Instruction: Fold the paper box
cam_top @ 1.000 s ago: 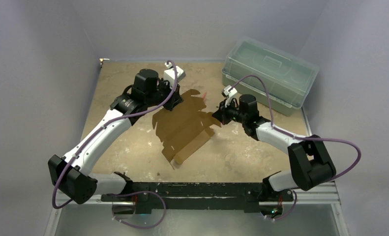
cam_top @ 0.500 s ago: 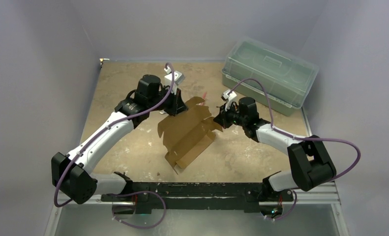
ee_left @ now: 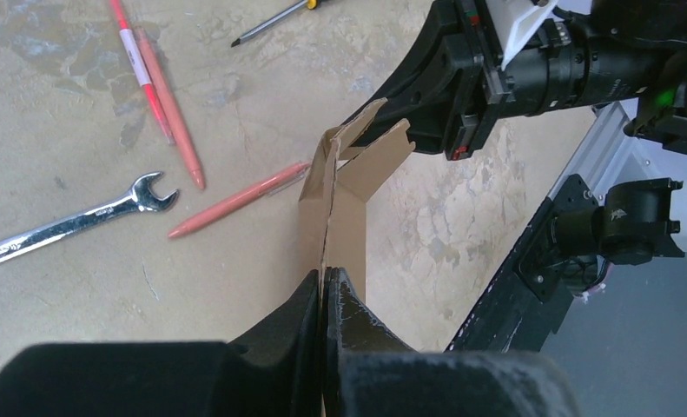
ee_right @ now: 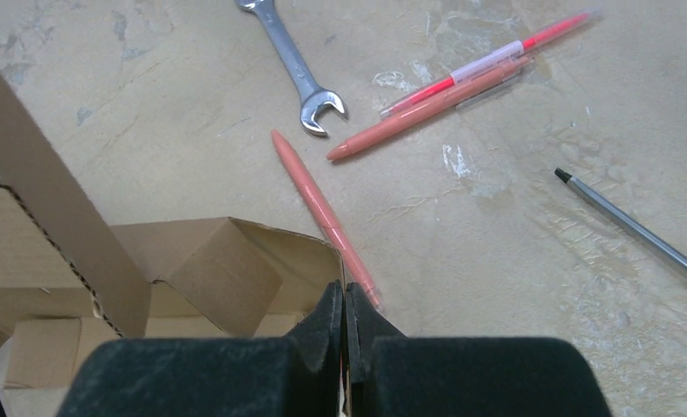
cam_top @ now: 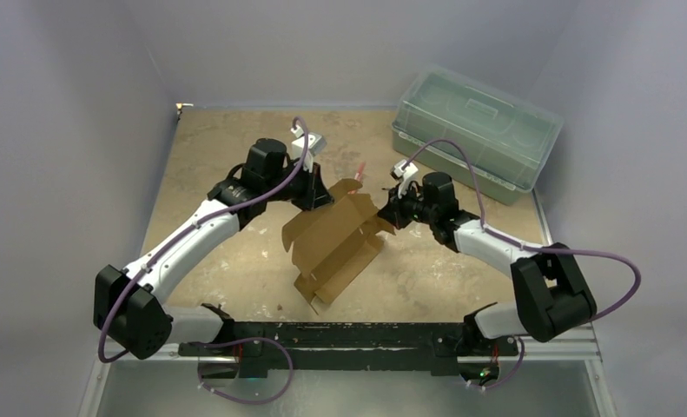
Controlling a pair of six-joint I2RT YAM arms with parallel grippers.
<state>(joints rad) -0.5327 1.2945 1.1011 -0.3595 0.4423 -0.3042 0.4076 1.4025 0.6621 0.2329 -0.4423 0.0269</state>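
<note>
The paper box is a brown cardboard sheet with flaps, partly folded and lifted off the table between the two arms. My left gripper is shut on its far left edge; in the left wrist view the thin cardboard stands edge-on between the closed fingers. My right gripper is shut on the box's right side; in the right wrist view the fingers pinch a side wall with an inner flap folded up beside it.
A translucent green lidded bin stands at the back right. Behind the box lie a wrench, several pink pens and a screwdriver on the tabletop. The black base rail runs along the near edge.
Both grippers have drawn closer together while holding the box. The flat sheet has buckled upward into a partly folded shape and shifted slightly right.
</note>
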